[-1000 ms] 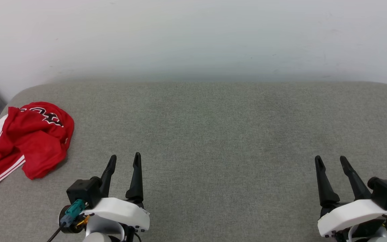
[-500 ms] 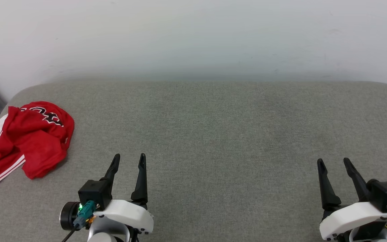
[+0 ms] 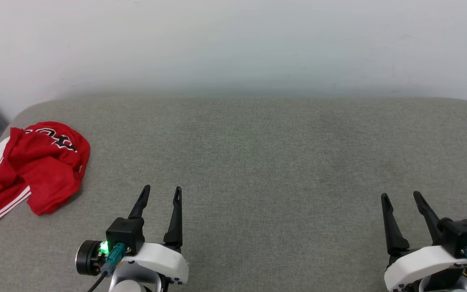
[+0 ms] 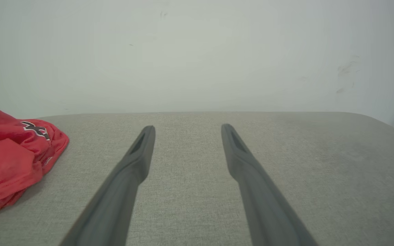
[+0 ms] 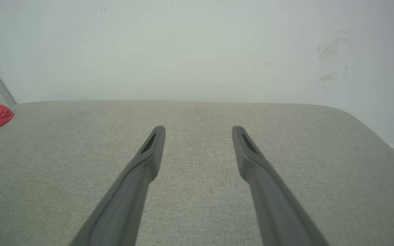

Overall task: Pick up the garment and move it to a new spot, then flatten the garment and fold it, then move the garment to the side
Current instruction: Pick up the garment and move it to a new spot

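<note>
**A:** What is happening at the left gripper?

**B:** It is hovering low over the near part of the grey fabric surface. Its two dark fingers are standing wide apart and gripping nothing. The right gripper is doing the same over at the right side, jaws spread and empty.

**A:** And where is the red jersey sitting?

**B:** It is lying crumpled at the surface's left edge, with a white sleeve and striped trim showing and black lettering facing up. It is resting to the left of the left gripper and a little beyond it, not touching it, and well apart from the right one.

**A:** So which step is this?

**B:** I am judging it to be the first, since the pickup is not yet begun. The left arm is looking like the nearer one. It is needing to swing leftward, come down over a raised fold and close there, then carry the shirt toward the bare middle.
</note>
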Robot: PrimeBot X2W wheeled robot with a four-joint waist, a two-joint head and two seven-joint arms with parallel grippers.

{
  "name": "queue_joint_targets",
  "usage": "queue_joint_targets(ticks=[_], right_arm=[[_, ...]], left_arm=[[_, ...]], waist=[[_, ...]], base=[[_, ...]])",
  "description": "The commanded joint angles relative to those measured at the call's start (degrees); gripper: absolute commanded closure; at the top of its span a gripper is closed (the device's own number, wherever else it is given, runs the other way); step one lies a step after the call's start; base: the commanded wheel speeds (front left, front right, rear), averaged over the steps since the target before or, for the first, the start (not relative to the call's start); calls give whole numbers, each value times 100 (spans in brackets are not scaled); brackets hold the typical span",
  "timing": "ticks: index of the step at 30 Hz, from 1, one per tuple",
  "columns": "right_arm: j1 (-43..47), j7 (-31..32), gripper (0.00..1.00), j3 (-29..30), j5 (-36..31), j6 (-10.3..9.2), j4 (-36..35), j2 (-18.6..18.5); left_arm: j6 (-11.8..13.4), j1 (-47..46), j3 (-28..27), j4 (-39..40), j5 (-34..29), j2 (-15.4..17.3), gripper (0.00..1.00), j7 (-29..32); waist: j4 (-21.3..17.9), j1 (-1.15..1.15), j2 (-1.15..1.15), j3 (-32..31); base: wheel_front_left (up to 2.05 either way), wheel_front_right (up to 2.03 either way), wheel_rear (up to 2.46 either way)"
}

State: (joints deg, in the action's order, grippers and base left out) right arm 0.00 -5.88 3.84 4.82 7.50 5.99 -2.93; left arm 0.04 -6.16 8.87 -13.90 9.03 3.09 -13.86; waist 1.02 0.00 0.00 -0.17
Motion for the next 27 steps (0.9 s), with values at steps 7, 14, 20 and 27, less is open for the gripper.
queue_joint_targets(ticks=[7, 14, 20, 27], right_arm=[[6, -116, 0, -19, -284, -2, 8, 7], [-15, -117, 0, -80, -331, -3, -27, 8], [-127, -114, 0, -244, -242, -3, -52, 7], [-220, -144, 0, -469, -174, -3, -117, 7]], left_arm=[[78, -115, 53, -93, -270, 2, 0, -111], [104, -190, 87, -157, -218, -8, 0, -137], [151, -195, 25, -189, -122, -13, 0, -136], [225, -153, -129, -161, -16, -9, 0, -136]], waist=[[225, 0, 0, 9], [863, 0, 0, 56], [1403, 0, 0, 78], [2108, 0, 0, 92]], base=[[0, 0, 0], [0, 0, 0], [0, 0, 0], [0, 0, 0]])
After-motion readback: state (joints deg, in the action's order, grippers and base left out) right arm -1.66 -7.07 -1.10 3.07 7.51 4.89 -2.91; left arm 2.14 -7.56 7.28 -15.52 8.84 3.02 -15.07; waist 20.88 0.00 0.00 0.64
